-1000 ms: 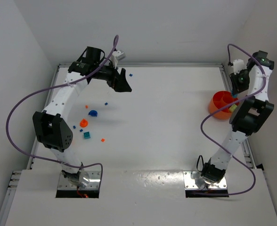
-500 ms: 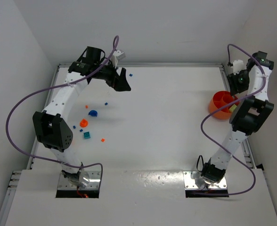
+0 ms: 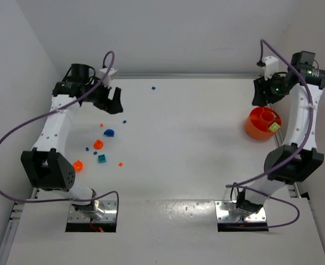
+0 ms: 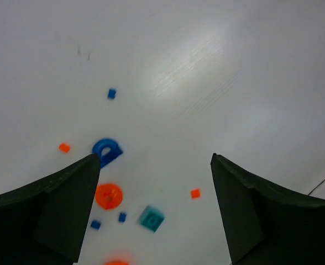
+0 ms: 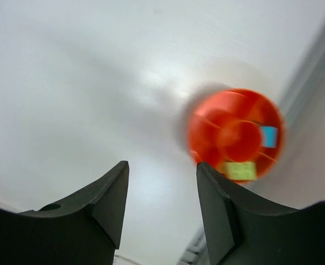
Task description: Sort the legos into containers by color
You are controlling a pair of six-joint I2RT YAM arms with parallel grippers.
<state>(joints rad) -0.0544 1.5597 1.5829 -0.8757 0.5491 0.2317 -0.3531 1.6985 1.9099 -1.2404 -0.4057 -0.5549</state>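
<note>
L end effector (image 4: 154,159) wide, empty, over legos (image 4: 111,94); R end effector (image 5: 161,165) part-open, empty, nr orange bowl (image 5: 205,124).

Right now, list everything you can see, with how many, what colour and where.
blue legos: four, blue, three on the table's left side, one at far centre
orange-red legos: two, orange-red, left side
blue cup: one, blue, left side
orange cups: two, orange, one by the blue cup, one beside the left arm
teal cup: one, teal, nearer than the blue cup
orange bowl: one, orange, right edge
lime brick: one, lime, in the bowl
light blue piece: one, in the bowl, blurred
table: one, white
left gripper: black, open, above the cups
right gripper: black, open, near the bowl
</note>
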